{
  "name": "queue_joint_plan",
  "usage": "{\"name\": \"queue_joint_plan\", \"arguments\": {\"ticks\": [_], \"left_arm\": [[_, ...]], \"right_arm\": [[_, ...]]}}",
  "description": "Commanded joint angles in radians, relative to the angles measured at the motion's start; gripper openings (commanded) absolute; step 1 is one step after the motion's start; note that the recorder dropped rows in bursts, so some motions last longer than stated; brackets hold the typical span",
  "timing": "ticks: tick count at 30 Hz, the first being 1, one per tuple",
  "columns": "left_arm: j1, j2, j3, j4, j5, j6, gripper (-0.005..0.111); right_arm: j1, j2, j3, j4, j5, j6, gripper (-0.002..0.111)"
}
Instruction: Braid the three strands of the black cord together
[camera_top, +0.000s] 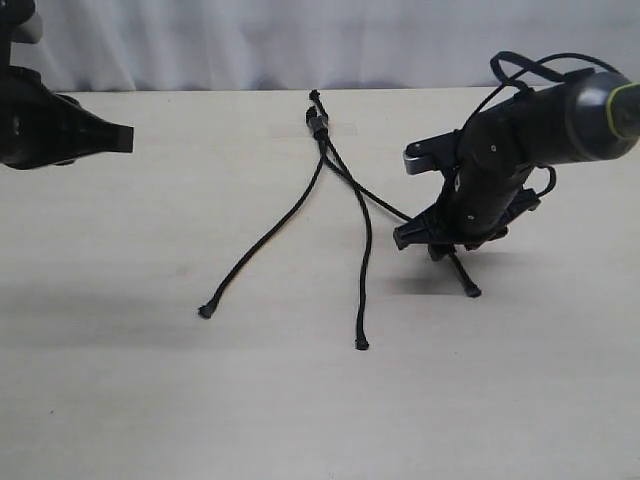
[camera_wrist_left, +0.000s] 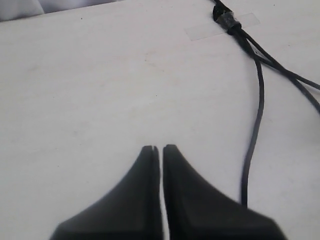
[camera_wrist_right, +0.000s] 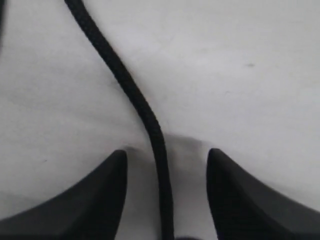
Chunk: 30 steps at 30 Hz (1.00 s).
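The black cord's bound end (camera_top: 319, 124) is taped to the table at the back centre, also seen as the bound end (camera_wrist_left: 227, 19). Three strands fan out towards the front: the left strand (camera_top: 270, 230), the middle strand (camera_top: 367, 250) and the right strand (camera_top: 385, 200). The right strand runs under my right gripper (camera_top: 440, 240), and its knobby tip (camera_top: 473, 292) pokes out in front. My right gripper (camera_wrist_right: 166, 152) is open, low over the table, with the right strand (camera_wrist_right: 125, 82) lying between its fingers. My left gripper (camera_wrist_left: 160, 148) is shut on nothing, hovering at the far left.
A strip of clear tape (camera_wrist_left: 220, 26) holds the cord's end to the pale table (camera_top: 150, 380). A white curtain (camera_top: 300, 40) hangs behind the table's back edge. The right arm's glossy cables (camera_top: 530, 70) loop above its wrist.
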Motion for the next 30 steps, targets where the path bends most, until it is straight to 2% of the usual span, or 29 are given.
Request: {"name": "queue_joint_plan", "arguments": {"ticks": [1,3,6,8,9,12,16,20,22,26,30], "left_arm": [[-0.068,-0.001,0.003,-0.014,-0.001,0.001,0.017],[-0.124,-0.001,0.001,-0.014,-0.018,0.001,0.025],[-0.203,0.001,0.001,-0.014,-0.055,0.001,0.035],[-0.252,0.010,0.001,-0.014,-0.079,0.001,0.038],[-0.280,0.018,0.001,-0.012,-0.097,0.007,0.039],[-0.382,0.083,-0.011,-0.012,-0.155,0.029,0.039],[-0.482,0.222,-0.093,-0.010,-0.096,0.029,0.039],[-0.557,0.393,-0.188,-0.008,-0.067,0.030,0.039],[-0.601,0.523,-0.266,-0.004,-0.030,0.032,0.039],[-0.616,0.679,-0.392,-0.004,0.047,0.032,0.039],[-0.616,0.735,-0.436,0.011,0.071,0.032,0.039]], "right_arm": [[-0.023,-0.089,0.013,-0.023,-0.097,0.019,0.050],[-0.035,-0.157,0.043,-0.025,-0.183,0.040,0.041],[-0.065,-0.276,0.134,-0.025,-0.330,0.057,0.020],[-0.091,-0.344,0.205,-0.025,-0.406,0.062,0.007],[-0.108,-0.373,0.250,-0.025,-0.438,0.065,0.004],[-0.177,-0.483,0.437,0.021,-0.615,0.074,0.004],[-0.221,-0.532,0.644,0.075,-0.831,0.074,0.004],[-0.221,-0.534,0.734,0.078,-0.998,0.074,0.004],[-0.221,-0.534,0.740,0.108,-1.014,0.074,0.004],[-0.221,-0.534,0.740,0.108,-1.014,0.074,0.004],[-0.221,-0.534,0.740,0.108,-1.018,0.074,0.004]]}}
